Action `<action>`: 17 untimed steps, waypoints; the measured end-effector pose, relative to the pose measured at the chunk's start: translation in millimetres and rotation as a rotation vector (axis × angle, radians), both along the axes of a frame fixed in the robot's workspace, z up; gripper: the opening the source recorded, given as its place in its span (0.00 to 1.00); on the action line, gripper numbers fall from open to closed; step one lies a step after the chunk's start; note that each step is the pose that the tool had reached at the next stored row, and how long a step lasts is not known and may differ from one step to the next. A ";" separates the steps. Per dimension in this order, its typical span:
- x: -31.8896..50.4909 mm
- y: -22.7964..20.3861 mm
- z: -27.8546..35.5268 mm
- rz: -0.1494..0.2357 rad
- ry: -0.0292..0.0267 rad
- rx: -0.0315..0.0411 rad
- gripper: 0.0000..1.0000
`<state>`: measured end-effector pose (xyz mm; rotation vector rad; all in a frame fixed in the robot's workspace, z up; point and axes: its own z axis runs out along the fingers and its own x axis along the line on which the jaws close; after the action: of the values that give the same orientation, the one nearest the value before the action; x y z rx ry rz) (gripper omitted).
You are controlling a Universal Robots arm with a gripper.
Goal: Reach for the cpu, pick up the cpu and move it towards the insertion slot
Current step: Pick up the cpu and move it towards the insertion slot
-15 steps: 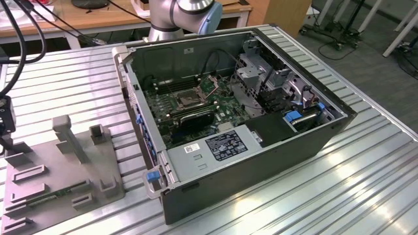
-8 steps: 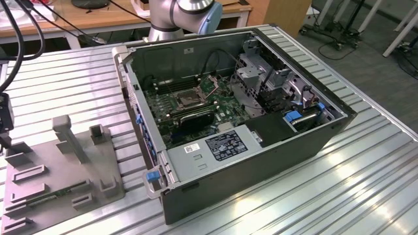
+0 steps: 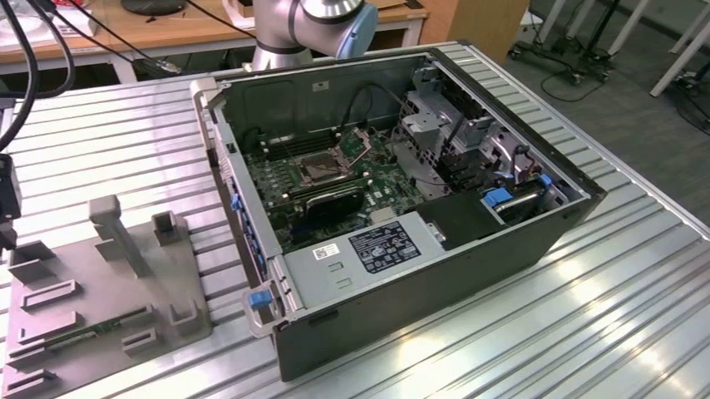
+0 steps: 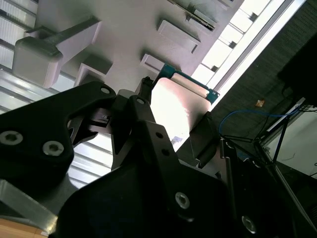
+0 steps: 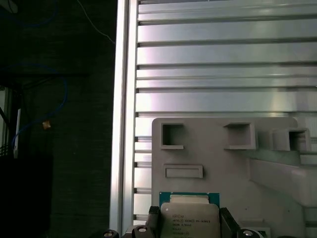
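Note:
The cpu [image 5: 189, 223], a small square chip with a silvery face and a green rim, sits between my two black fingers [image 5: 153, 219]. My gripper [image 5: 189, 214] is shut on it, one finger against each side edge. In the second wrist view the cpu [image 4: 171, 101] shines bright between the gripper [image 4: 176, 111] fingers, just over the grey tray [image 4: 124, 29]. In the exterior view, the gripper [image 3: 6, 199] hangs at the far left edge above the tray [image 3: 111, 291]. The insertion slot [image 3: 314, 170] is a dark square socket on the green board inside the open computer case [image 3: 444, 249].
The grey tray [image 5: 223, 163] has raised posts and empty pockets; a green memory stick [image 3: 100, 327] lies in it. The ribbed metal table [image 3: 533, 332] carries tray and case. Table edge [image 5: 126, 124] runs near the tray, with dark floor and cables beyond. The arm's base [image 3: 299, 25] stands behind the case.

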<state>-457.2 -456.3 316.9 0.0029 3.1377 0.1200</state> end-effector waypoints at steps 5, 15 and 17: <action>0.2 0.0 0.2 0.000 0.0003 -0.0002 0.55; 10.2 0.0 0.1 -0.001 0.0001 -0.0001 0.55; 10.4 0.0 1.0 -0.001 0.0005 -0.0004 0.55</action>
<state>-446.8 -456.3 317.9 0.0039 3.1382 0.1194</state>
